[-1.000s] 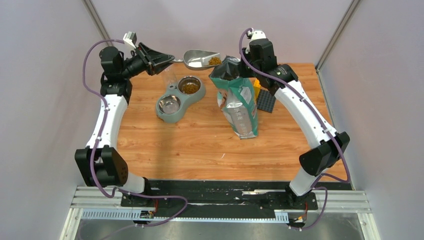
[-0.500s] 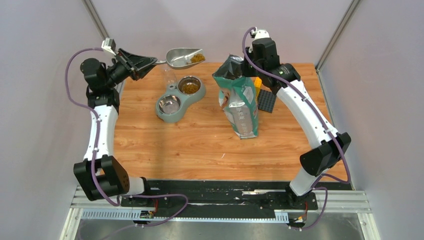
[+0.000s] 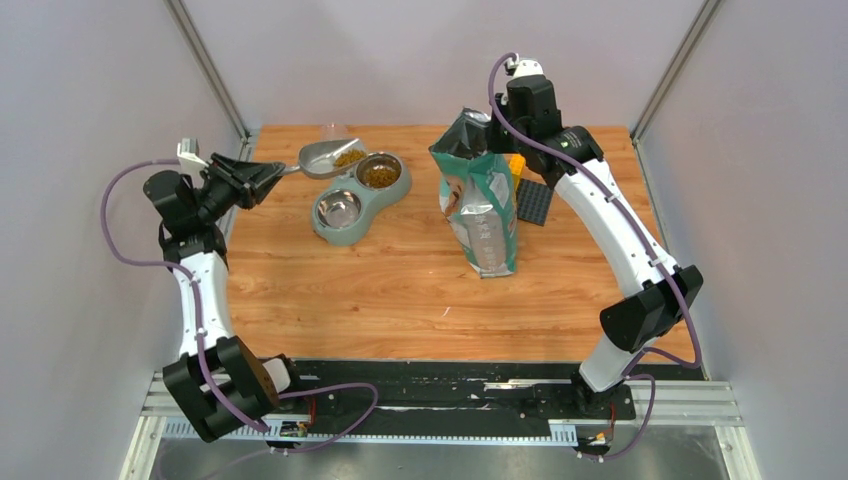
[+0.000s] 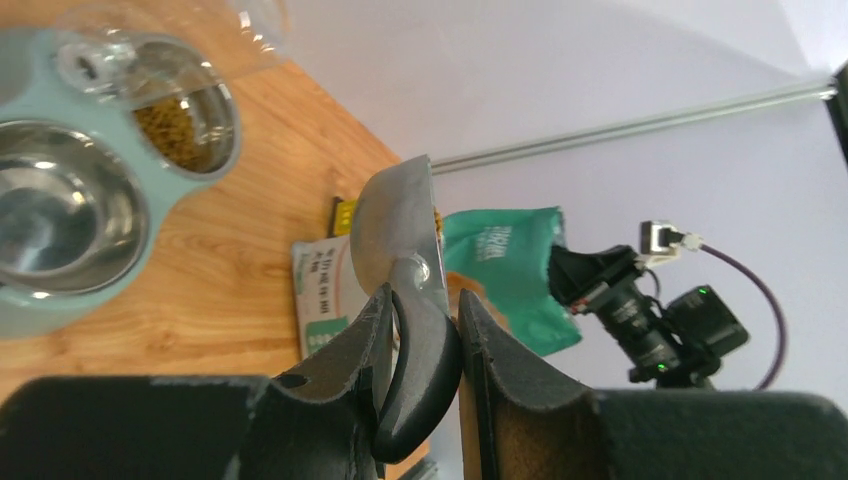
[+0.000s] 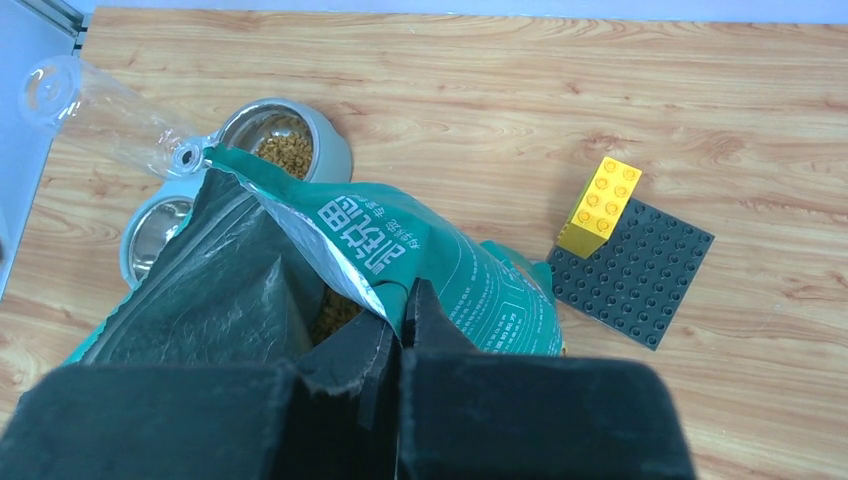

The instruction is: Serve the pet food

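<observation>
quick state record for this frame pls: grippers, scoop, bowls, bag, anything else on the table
left gripper: shut on scoop handle
scoop load: kibble, held up near the far bowl
far bowl: some kibble in it
near bowl: empty
right gripper: shut on bag rim
bag: upright, open at the top
other: yellow brick on dark baseplate, right of bag
</observation>
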Tool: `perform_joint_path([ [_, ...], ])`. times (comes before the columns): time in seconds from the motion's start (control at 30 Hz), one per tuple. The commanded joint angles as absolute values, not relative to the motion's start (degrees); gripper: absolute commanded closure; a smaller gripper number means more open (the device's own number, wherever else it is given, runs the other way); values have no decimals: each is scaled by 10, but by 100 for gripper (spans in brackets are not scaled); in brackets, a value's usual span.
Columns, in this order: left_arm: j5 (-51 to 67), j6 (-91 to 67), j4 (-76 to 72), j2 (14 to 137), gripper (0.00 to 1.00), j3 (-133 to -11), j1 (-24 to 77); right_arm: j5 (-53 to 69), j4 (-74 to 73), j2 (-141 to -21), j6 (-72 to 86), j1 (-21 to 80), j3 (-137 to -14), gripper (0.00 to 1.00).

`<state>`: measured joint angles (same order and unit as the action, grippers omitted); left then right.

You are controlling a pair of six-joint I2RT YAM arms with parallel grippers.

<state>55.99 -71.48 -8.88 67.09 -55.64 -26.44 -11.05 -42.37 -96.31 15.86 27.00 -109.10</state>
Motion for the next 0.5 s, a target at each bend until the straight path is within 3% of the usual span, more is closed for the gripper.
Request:
perform_joint_path([
  [0.0,542,-628,-54,634,100,-497,-280,-137,-380,-936,167,258,-1118,100],
  [0.13,532,-623,-96,624,100,-443,-293,-137,-383,-936,165,258,-1119,100],
  [0.47,423,-533,-37,635,100,-385,-298,-135,-384,-930,163,254,-1112,100],
])
